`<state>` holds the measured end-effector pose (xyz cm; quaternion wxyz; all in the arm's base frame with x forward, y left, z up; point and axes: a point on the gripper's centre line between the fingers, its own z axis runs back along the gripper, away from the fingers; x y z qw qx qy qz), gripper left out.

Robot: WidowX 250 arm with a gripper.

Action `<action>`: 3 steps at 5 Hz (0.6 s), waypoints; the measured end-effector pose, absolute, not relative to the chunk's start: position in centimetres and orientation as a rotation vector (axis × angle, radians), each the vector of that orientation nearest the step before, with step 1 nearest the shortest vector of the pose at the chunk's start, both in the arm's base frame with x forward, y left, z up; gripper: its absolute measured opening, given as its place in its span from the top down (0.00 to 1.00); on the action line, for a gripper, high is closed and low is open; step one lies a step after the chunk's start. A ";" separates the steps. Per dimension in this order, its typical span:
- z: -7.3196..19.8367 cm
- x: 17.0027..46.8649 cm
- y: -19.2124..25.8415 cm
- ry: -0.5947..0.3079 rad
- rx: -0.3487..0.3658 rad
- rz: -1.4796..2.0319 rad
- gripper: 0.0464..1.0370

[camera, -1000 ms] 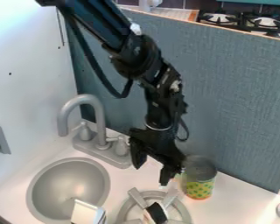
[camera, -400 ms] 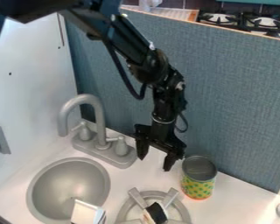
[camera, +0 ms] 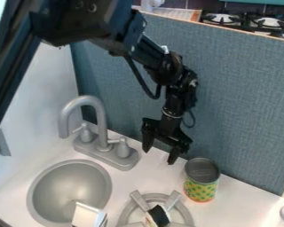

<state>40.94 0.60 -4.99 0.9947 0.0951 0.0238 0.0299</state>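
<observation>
The black gripper (camera: 159, 156) hangs over the white counter near the blue-grey back panel, between the faucet and a can. Its two fingers stand apart with nothing between them. To its lower right, an upright open-topped can (camera: 201, 180) with a green and yellow pattern stands on the counter, apart from the fingers. Left of the gripper is the grey faucet (camera: 95, 104) with its handles. At the bottom, a black and white object (camera: 159, 216) lies on the round grey stove burner (camera: 128, 213).
A grey round sink (camera: 70, 188) lies at lower left, with a white box-like object (camera: 87, 216) at its front edge. The panel (camera: 245, 102) rises behind the counter (camera: 243, 205). Part of a grey fixture shows at the right edge.
The gripper has moved down and back, away from the can and burner, with its fingers still apart. More of the upper arm now covers the upper left. The can stays in place.
</observation>
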 end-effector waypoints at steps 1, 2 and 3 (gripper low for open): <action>-4.8 41.5 -0.3 0.030 0.212 0.020 0.03; -5.7 41.4 -1.9 0.035 0.212 -0.058 0.03; -5.6 41.8 -3.5 0.015 0.180 -0.105 0.03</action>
